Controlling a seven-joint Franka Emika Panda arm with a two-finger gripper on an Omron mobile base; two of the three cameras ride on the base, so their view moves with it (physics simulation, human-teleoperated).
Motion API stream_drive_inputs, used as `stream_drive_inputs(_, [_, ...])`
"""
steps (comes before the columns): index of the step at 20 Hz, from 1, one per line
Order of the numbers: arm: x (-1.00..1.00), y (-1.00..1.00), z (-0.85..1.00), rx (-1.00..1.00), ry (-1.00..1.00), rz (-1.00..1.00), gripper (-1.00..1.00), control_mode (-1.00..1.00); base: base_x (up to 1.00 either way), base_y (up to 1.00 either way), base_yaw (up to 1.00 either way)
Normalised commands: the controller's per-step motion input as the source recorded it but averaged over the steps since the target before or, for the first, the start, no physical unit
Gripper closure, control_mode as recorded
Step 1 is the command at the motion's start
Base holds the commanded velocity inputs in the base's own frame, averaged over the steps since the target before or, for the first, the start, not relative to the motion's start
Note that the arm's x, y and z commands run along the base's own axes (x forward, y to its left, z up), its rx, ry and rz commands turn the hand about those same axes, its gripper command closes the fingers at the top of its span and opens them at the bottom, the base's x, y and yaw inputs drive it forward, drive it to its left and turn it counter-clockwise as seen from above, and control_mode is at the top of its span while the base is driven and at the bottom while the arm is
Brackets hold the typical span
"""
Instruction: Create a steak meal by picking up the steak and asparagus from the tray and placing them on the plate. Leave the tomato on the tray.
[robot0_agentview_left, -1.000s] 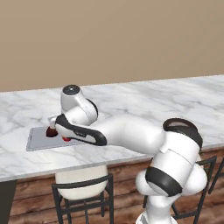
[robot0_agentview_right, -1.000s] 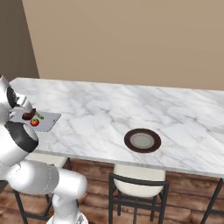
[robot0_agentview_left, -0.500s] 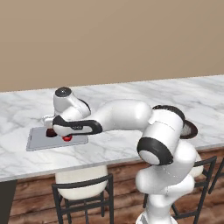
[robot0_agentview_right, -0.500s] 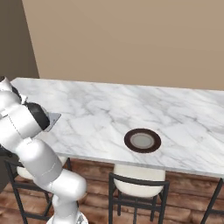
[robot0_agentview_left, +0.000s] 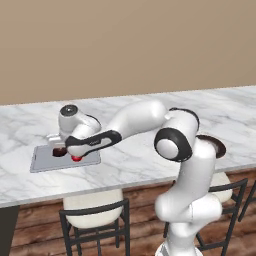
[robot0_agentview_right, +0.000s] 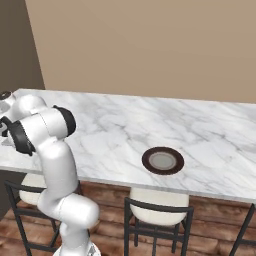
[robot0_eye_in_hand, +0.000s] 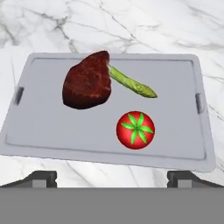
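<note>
Three foods share one tray (robot0_eye_in_hand: 183, 65): one steak (robot0_eye_in_hand: 86, 82), one asparagus (robot0_eye_in_hand: 131, 84), one tomato (robot0_eye_in_hand: 135, 130).
Gripper (robot0_eye_in_hand: 112, 178) hovers above, fingertips spread wide; one plate (robot0_agentview_right: 162, 160) sits well apart.

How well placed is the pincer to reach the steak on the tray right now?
Probably yes. In the hand view the steak lies uncovered on the tray, with the open pincer held above it. Only the asparagus touches the steak's side; the tomato sits apart.

A white marble counter (robot0_agentview_right: 200, 130) stands over black-framed stools (robot0_agentview_right: 157, 215), before a tan wall (robot0_agentview_left: 125, 45).
</note>
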Motion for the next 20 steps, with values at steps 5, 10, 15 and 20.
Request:
stream_drive_inputs(5, [0.36,0.26,-0.17,0.0,0.0,-0.03,-1.0,-1.0,0.0,0.0,0.0])
stream_drive_inputs(10, [0.36,0.18,-0.09,0.0,0.0,-0.04,-1.0,-1.0,0.0,0.0,0.0])
stream_drive_inputs(15, [0.34,0.01,-0.13,0.0,0.0,-0.04,-1.0,-1.0,0.0,0.0,0.0])
stream_drive_inputs(20, [0.31,0.0,-0.18,0.0,0.0,-0.05,-1.0,-1.0,0.0,0.0,0.0])
